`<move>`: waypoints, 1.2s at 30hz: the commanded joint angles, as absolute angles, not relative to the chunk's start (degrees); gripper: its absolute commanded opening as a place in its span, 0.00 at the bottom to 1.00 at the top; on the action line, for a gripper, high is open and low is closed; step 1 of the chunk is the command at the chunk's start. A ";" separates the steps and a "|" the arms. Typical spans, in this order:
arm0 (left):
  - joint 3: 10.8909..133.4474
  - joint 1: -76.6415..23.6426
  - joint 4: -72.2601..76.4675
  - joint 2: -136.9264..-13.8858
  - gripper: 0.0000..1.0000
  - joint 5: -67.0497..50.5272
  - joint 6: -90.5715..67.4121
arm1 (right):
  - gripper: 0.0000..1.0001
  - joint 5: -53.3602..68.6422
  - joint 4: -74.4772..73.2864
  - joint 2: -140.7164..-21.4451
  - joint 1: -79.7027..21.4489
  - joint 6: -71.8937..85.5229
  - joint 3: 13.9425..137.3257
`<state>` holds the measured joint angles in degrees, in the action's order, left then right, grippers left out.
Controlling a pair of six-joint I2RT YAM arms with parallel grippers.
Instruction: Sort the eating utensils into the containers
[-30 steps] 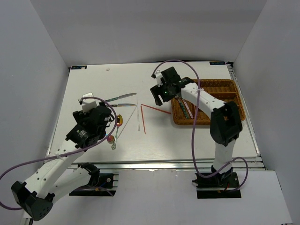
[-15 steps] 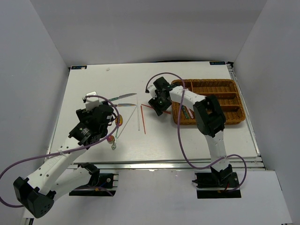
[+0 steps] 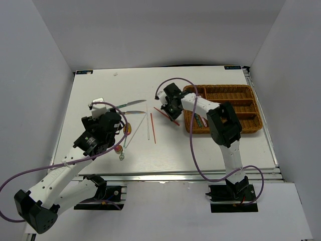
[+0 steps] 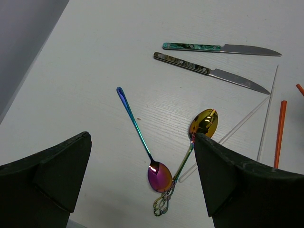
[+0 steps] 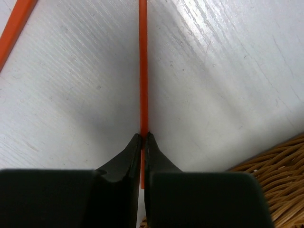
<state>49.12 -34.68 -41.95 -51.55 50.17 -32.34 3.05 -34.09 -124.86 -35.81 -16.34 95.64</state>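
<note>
Right wrist view: my right claw [image 5: 142,137] is pinched shut on a red chopstick [image 5: 142,71] just left of the tray [image 5: 280,156]. The stick's long axis runs straight ahead from my fingertips, and the tray sits close on my right, so I'd carry it rightward.

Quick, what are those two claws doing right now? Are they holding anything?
Left gripper: open, holding nothing.
Right gripper: closed on the thin red chopstick.
</note>
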 commanded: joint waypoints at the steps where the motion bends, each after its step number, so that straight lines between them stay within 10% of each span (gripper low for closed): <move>1: 49.39 -34.81 -41.40 -50.62 0.98 50.27 -31.90 | 0.02 2.11 -34.10 -126.57 -37.61 -14.16 91.67; 17: 49.31 -34.81 -41.66 -48.87 0.98 50.80 -32.26 | 0.00 5.28 -23.05 -102.93 -31.91 9.92 86.93; 24: 49.22 -34.81 -41.22 -48.52 0.98 49.93 -32.17 | 0.00 3.25 -0.94 -89.32 -11.01 36.52 67.88; 36: 49.13 -34.89 -40.70 -49.48 0.98 49.40 -31.47 | 0.00 -25.13 0.09 -97.88 -0.62 70.57 68.71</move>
<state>49.12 -34.68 -41.54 -49.43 49.69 -32.08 -16.58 -0.14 -93.69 -0.97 60.86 63.59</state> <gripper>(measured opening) 0.981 0.012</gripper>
